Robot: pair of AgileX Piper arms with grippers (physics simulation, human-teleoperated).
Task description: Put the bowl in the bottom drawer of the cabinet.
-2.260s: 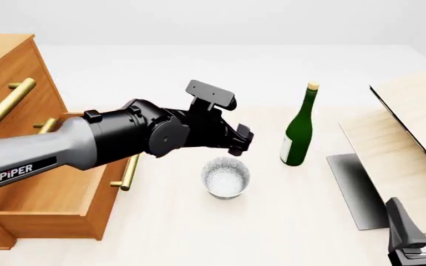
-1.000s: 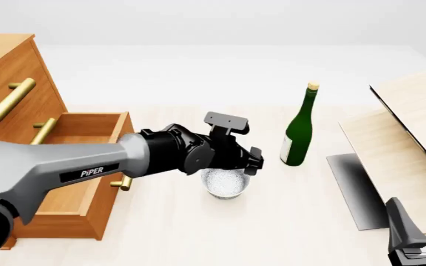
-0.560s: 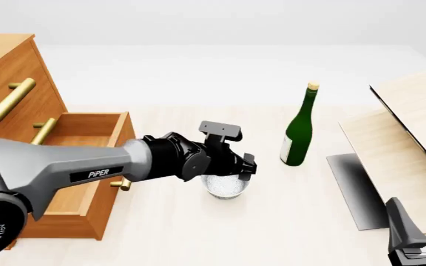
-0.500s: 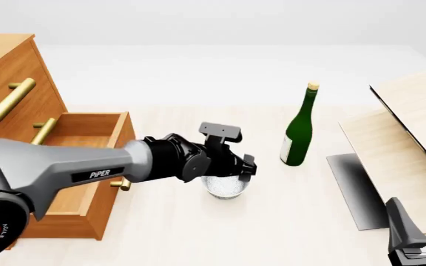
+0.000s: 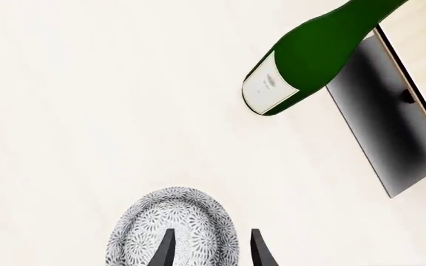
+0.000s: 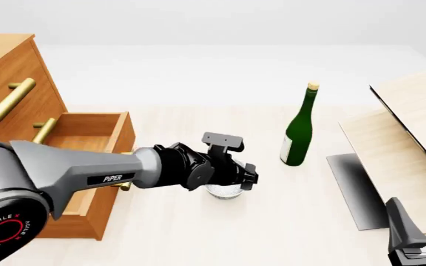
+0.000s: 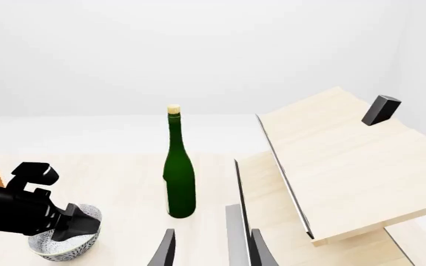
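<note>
The speckled white bowl (image 6: 226, 192) (image 5: 161, 233) (image 7: 59, 246) stands on the table, just right of the open bottom drawer (image 6: 120, 138) of the orange-brown cabinet (image 6: 6, 66). My left gripper (image 6: 237, 182) (image 5: 211, 252) is down on the bowl and open. In the left wrist view one finger is inside the bowl and the other outside its rim. The front view shows only the bowl's lower edge under the gripper. My right gripper (image 6: 420, 230) (image 7: 211, 249) stands open and empty at the near right.
A tall green bottle (image 6: 298, 133) (image 5: 309, 61) (image 7: 178, 177) stands just right of the bowl. Pale wooden boards (image 6: 405, 138) (image 7: 346, 166) lean over a dark grey plate (image 6: 354, 188) at the right. Brass handles (image 6: 9, 100) stick out from the upper drawers.
My left gripper came down from above the bowl until its fingers straddled the rim, now covering most of the bowl. The right arm has not moved.
</note>
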